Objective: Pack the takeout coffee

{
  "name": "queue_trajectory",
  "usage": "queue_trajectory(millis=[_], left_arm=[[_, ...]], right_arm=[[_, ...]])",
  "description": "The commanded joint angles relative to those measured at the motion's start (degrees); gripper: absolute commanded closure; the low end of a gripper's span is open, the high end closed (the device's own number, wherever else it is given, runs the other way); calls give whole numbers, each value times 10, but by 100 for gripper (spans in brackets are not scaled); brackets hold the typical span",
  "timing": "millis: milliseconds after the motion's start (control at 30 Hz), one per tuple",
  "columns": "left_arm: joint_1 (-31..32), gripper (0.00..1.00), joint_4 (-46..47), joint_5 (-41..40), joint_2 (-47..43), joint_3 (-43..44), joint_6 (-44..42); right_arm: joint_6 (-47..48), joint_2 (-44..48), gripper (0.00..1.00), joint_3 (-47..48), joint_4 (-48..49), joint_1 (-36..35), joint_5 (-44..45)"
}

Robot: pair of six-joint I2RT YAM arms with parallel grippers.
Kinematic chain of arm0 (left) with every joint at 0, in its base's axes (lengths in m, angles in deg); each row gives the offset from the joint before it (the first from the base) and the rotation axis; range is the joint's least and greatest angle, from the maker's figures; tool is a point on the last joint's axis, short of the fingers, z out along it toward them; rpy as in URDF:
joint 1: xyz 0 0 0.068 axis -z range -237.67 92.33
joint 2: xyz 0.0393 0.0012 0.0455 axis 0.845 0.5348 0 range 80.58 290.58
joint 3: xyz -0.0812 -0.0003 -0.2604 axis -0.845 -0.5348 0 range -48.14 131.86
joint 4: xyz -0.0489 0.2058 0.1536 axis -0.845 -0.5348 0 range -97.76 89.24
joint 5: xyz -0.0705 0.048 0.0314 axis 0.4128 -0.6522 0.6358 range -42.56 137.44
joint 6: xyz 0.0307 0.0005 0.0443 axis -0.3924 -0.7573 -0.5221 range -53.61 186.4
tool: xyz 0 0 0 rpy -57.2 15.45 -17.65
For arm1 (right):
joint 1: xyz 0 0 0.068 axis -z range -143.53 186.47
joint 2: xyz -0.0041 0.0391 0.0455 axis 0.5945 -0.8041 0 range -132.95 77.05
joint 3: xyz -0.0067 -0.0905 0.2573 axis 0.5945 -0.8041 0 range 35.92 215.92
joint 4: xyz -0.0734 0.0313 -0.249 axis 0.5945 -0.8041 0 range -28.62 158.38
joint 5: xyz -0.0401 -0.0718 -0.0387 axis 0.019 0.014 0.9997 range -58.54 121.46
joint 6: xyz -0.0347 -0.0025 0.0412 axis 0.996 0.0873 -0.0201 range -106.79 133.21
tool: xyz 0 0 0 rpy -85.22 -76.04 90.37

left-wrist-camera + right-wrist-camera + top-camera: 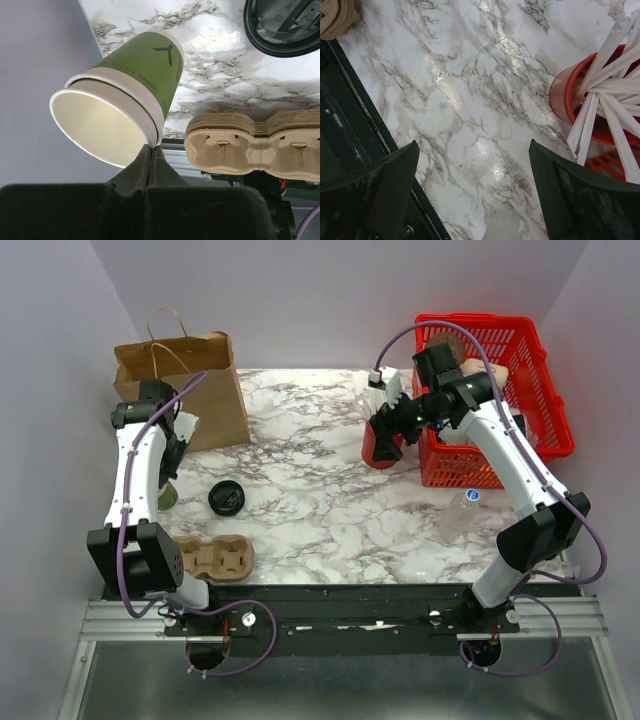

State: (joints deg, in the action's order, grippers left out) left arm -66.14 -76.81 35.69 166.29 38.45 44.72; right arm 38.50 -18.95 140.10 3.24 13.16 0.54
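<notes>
Olive-green paper cup (135,85), lidless and tilted, is pinched at its pale rim by the left gripper (152,152), whose 2 fingers are clenched on it. Its black lid (282,22) lies on the marble table (220,75) beyond the fingertips, and a cardboard cup carrier (255,142) sits just right of them. The right gripper (475,155) is spread wide and empty, with a red cup of white sticks (562,95) beside 1 finger.

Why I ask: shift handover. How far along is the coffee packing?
Done: nothing packed yet. In hand: left pincer shut on the rim of the tilted green cup. Left: black lid lies off on the table, cardboard carrier sits empty, paper bag awaits. Right pincer hangs open.
</notes>
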Motion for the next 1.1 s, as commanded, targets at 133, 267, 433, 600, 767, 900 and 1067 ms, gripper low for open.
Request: queue_trajectory(millis=[133,267,433,600,767,900,1067], left_arm=[[-36,100,20,5,-34,42,-1],[-50,100,-12,3,-10,7,-15],[-51,100,42,-63,-29,-106,-46],[-64,100,49,2,-38,-57,-19],[-88,100,31,37,-27,-25,-20],[-96,100,31,32,-25,-50,-13],[-95,100,35,50,-29,-65,6]], right_arm=[[-10,-4,0,19,9,-6,-17],[-11,-4,0,18,9,-4,-19],[-15,-2,0,13,9,-5,-17],[-18,-1,0,12,12,-5,-16],[-20,2,0,11,17,-7,-18],[-38,6,0,21,29,-17,-31],[-69,49,0,8,128,-97,9]])
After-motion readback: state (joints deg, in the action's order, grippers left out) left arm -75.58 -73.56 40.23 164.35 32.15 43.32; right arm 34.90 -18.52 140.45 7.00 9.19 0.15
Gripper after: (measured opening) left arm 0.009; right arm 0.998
